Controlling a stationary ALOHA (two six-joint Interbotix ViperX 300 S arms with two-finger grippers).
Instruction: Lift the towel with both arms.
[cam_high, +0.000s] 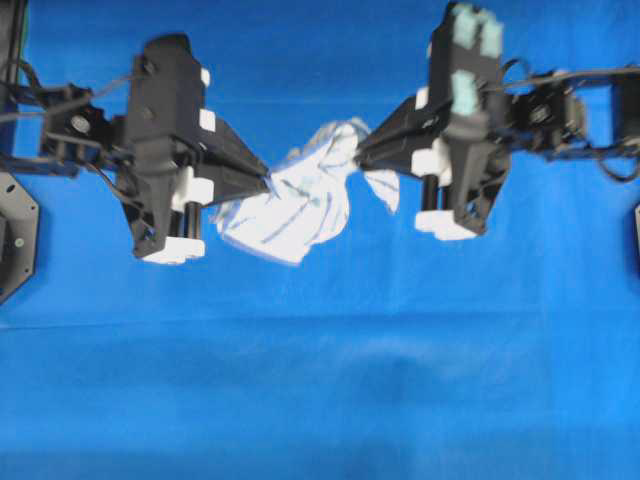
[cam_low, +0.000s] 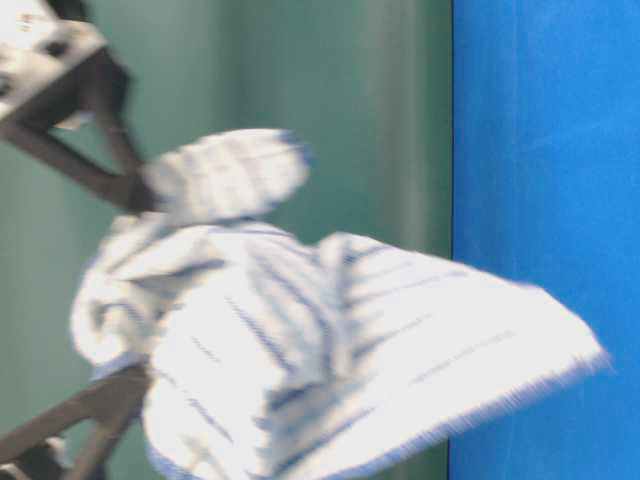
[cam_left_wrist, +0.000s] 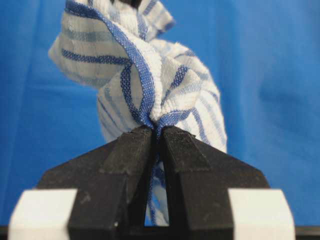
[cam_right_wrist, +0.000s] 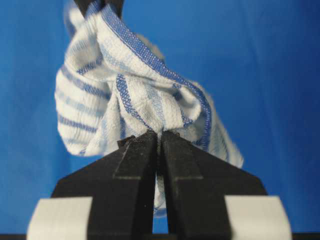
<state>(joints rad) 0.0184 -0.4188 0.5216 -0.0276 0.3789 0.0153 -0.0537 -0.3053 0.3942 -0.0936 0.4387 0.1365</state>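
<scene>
In the overhead view the near part of the worktop (cam_high: 320, 400), under a plain blue cloth with faint creases, carries nothing. Farther back, the towel (cam_high: 300, 205) hangs between the two arms, a small white cloth with fine blue and grey stripes. Its long axis runs left to right, tilted a little so that its right end lies farther than its left. The loose middle sags toward the near side, and a short flap droops just beside the right arm.

The left tool (cam_high: 266, 180) comes in from the left, its pointed tips aimed right, and is clamped on the towel's left end. From the left wrist camera the towel (cam_left_wrist: 150, 80) bunches into a twisted knot just past the black fingers (cam_left_wrist: 127, 155), which are pressed together on the fabric, with a strip of cloth showing in the slit between them.

The right tool (cam_high: 360, 152) reaches in from the right, tips aimed left, pinching the towel's right end. Its arm carries teal tape patches (cam_high: 465, 90). In the right wrist view the fingers (cam_right_wrist: 177, 155) are likewise squeezed on a gathered fold of the towel (cam_right_wrist: 135, 95), blue surface behind.

In the table-level view the towel (cam_low: 330, 350) is blurred, spread wide, with a dark finger (cam_low: 80, 170) at its upper left. Behind it stand a dull green wall (cam_low: 350, 110) and a blue surface (cam_low: 545, 150) filling the right
</scene>
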